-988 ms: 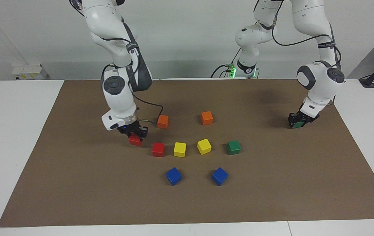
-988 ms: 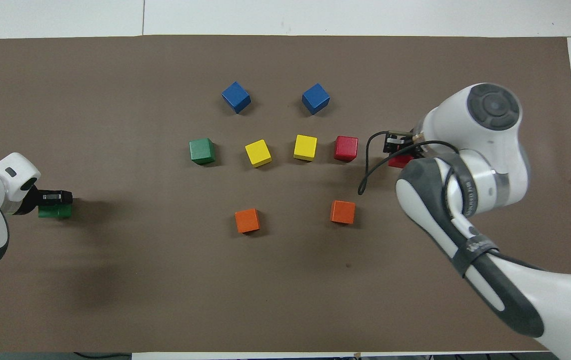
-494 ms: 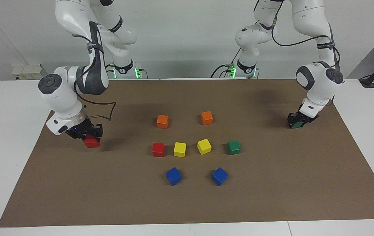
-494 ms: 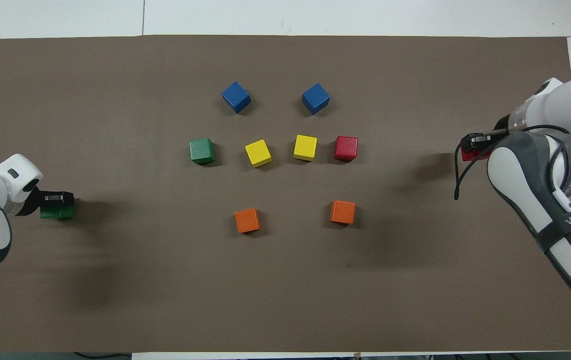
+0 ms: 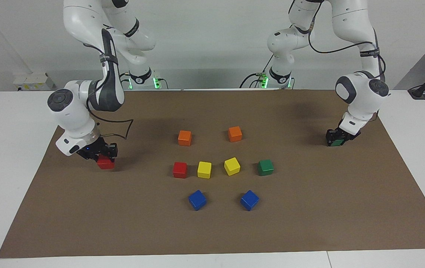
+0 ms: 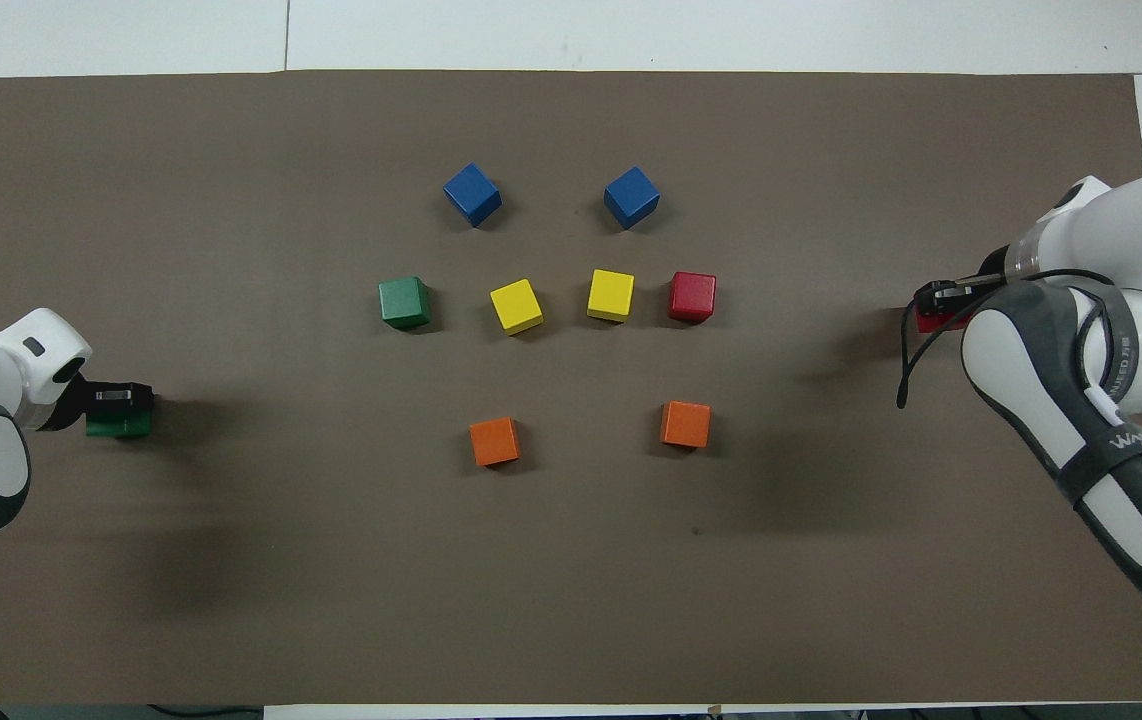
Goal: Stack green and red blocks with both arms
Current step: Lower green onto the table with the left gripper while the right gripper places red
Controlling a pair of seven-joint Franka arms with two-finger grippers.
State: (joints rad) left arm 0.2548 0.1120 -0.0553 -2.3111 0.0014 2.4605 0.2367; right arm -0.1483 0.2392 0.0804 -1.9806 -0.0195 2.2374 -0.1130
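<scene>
I see one red cube (image 5: 105, 162) clamped in my right gripper (image 5: 102, 155) low over the mat at the right arm's end, and a dark green cube (image 5: 336, 142) gripped by my left gripper (image 5: 337, 137) at the left arm's end. The second red cube (image 5: 179, 169) and second green cube (image 5: 265, 167) sit flat at either end of the middle row.

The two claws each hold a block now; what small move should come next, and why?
Probably only the left should open; the right should lower its block first. The right claw is shut on a red block above the mat, the left claw on a green block, each at its own end; the other red block and green block wait mid-mat.
</scene>
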